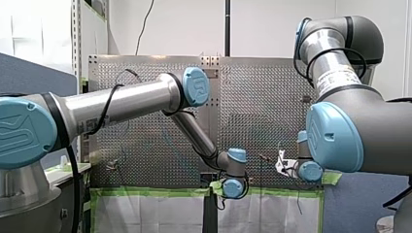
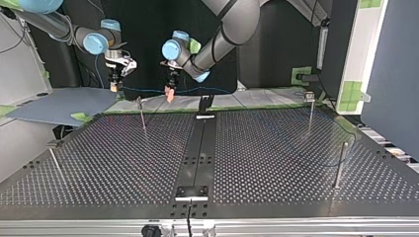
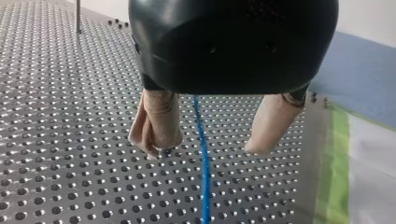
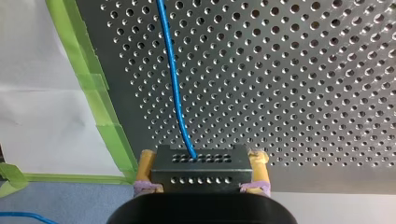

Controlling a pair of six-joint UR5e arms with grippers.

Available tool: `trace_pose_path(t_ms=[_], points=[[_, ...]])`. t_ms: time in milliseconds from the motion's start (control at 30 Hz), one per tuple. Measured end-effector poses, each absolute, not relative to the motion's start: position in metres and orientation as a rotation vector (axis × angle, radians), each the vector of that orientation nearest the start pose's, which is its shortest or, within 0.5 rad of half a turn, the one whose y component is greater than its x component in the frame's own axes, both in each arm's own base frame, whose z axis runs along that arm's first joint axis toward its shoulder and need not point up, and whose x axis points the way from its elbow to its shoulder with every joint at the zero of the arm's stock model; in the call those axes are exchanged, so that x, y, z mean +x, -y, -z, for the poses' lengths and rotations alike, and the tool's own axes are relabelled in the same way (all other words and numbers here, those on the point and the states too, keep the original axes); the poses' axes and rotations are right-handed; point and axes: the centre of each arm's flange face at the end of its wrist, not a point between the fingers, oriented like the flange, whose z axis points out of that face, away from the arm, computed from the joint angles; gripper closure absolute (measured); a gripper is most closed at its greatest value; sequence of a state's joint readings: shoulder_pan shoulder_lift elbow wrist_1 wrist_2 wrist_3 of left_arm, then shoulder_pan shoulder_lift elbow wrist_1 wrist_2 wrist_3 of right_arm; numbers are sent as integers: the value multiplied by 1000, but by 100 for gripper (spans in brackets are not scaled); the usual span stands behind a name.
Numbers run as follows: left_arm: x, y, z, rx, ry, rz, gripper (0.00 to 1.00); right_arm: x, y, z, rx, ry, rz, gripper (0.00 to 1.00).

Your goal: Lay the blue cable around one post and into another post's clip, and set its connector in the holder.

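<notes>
Clamping a grey perforated connector (image 4: pixel 201 179) between its yellowish pads, my right gripper (image 4: pixel 202 157) is closed on the block's two sides. The blue cable (image 4: pixel 173 88) leaves the connector's upper face and runs ahead over the perforated table (image 4: pixel 303 84), some way from the strip of green tape (image 4: pixel 84 79) along the table's edge. My left gripper (image 3: pixel 208 145) hangs over the table with its beige-padded fingers (image 3: pixel 159 121) spread apart. The cable passes through the gap between them, nearer one pad, and I cannot tell whether it touches. In the top view both grippers hover at the far edge of the table, the right one at the view's left, with the cable stretched between them in the air. One thin metal post (image 2: pixel 142 112) stands just below that stretch. Another post (image 2: pixel 310 111), with a small head, stands at the far right, and a third (image 2: pixel 340 165) stands nearer on that side. The blue joint cap (image 1: pixel 197 86) on my left arm bears a raised "UR" emblem. The white label (image 1: pixel 340 75) on my right arm is too small to read.
</notes>
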State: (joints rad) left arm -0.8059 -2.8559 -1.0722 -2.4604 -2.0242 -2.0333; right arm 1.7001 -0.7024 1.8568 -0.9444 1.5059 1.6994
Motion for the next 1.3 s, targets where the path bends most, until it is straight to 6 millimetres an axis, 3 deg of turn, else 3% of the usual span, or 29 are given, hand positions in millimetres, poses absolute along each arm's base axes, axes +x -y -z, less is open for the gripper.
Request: trace_pose_path(t_ms=[433, 467, 500, 533, 567, 600, 633, 667, 733, 1300], points=[[477, 607, 101, -58, -1682, 568, 0, 209, 537, 40, 1448, 1379, -1321, 100], [477, 607, 101, -56, -1682, 565, 14, 209, 538, 40, 1447, 1379, -1321, 100], [477, 607, 101, -52, -1681, 559, 14, 208, 538, 40, 1445, 1379, -1321, 100], [476, 607, 101, -50, -1680, 554, 23, 208, 538, 40, 1444, 1379, -1322, 100], [476, 607, 101, -48, -1679, 548, 53, 208, 539, 39, 1442, 1378, -1322, 100], [475, 608, 101, -49, -1676, 542, 53, 207, 539, 39, 1441, 1378, -1323, 100], [475, 608, 101, -52, -1673, 538, 71, 207, 539, 39, 1440, 1377, -1324, 100], [475, 608, 100, -56, -1668, 535, 96, 207, 539, 39, 1439, 1376, -1325, 100], [475, 608, 99, -68, -1659, 529, 100, 207, 540, 39, 1438, 1376, -1325, 100], [471, 620, 92, -57, -1614, 583, 100, 203, 545, 37, 1423, 1369, -1304, 100]])
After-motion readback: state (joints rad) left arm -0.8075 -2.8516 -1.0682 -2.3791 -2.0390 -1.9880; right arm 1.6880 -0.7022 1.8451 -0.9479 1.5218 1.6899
